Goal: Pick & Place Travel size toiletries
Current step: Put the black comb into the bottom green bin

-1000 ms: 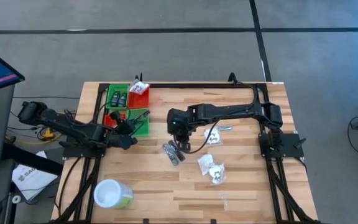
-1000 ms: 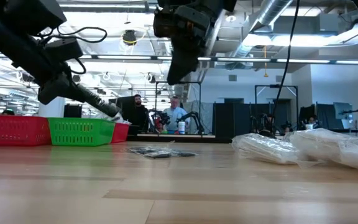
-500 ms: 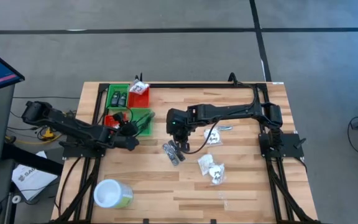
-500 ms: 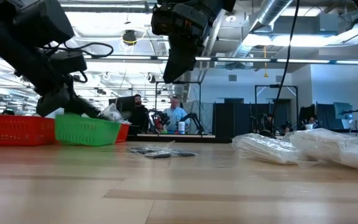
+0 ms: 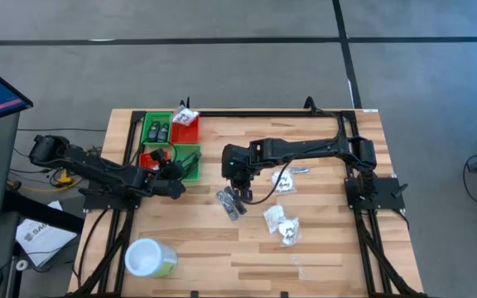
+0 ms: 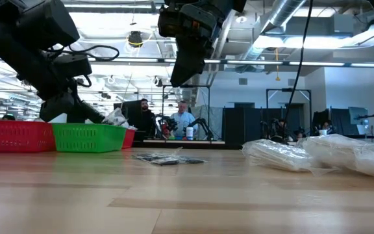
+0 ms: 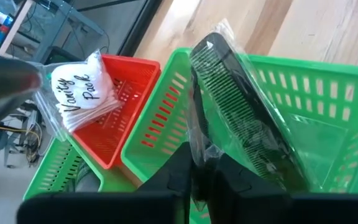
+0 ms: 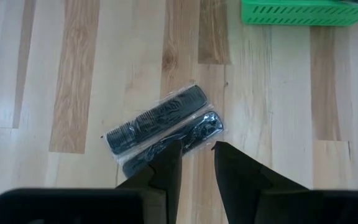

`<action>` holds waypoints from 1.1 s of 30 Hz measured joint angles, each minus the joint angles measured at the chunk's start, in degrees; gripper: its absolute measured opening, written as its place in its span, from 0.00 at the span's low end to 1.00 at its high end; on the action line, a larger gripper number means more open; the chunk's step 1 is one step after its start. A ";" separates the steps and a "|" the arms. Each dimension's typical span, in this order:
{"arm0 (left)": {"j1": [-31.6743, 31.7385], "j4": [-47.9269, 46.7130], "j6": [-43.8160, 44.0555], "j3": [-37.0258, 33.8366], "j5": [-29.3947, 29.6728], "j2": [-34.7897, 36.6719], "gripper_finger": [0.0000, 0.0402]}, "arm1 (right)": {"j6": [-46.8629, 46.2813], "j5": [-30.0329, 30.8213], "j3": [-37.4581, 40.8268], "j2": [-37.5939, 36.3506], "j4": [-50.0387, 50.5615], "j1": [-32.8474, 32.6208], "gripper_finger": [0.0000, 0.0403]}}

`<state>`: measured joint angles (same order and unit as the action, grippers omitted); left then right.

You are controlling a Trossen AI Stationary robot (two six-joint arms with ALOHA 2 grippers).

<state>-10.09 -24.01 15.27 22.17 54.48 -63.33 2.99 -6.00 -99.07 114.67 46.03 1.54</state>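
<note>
High view: we log the left gripper [image 5: 175, 172] over the green bin [image 5: 190, 163] and the right gripper [image 5: 240, 193] above two wrapped combs [image 5: 231, 203] on the tabletop [image 5: 321, 248].

Left wrist view: fingers pinch a wrapped comb [image 7: 241, 118].

Right wrist view: fingers narrowly parted, empty.

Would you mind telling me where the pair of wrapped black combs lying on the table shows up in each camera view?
High view: wrapped black combs lie mid-table, just below the right gripper.
Low view: flat dark shapes on the wood, centre-left, under that gripper.
Left wrist view: not in it; the comb there is another, held over a green bin.
Right wrist view: centre, beyond open fingers.
Shared landmark: the green bin.
</note>
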 joint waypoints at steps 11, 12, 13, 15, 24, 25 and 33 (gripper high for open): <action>0.00 0.02 0.09 0.00 1.64 0.00 0.22 | 0.50 0.00 0.00 0.00 -0.26 0.00 0.22; 0.00 0.02 0.09 0.00 1.64 0.00 0.23 | 0.48 0.00 -0.02 0.00 -0.26 0.00 0.22; 0.00 0.02 0.09 0.00 1.64 0.02 0.25 | 0.41 0.00 -0.02 0.00 -0.27 0.00 0.22; 0.00 -0.01 0.07 0.00 1.64 0.66 0.28 | 0.15 -0.02 -0.02 0.00 -0.25 0.00 0.22; 0.00 -0.29 -2.72 0.00 1.64 7.25 0.38 | -1.19 -0.03 -0.02 -0.02 -0.25 -0.79 0.22; 0.00 -0.45 -3.55 0.00 1.69 8.30 0.39 | -1.70 -0.04 -0.02 -0.02 -0.25 -0.79 0.22; 0.00 -0.42 -6.14 0.00 1.66 15.99 0.42 | -3.48 -0.02 -0.02 -0.04 -0.25 -2.47 0.22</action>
<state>-10.09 -24.43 9.13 22.17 56.14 -47.34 -0.50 -6.02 -99.09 114.63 45.78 -0.93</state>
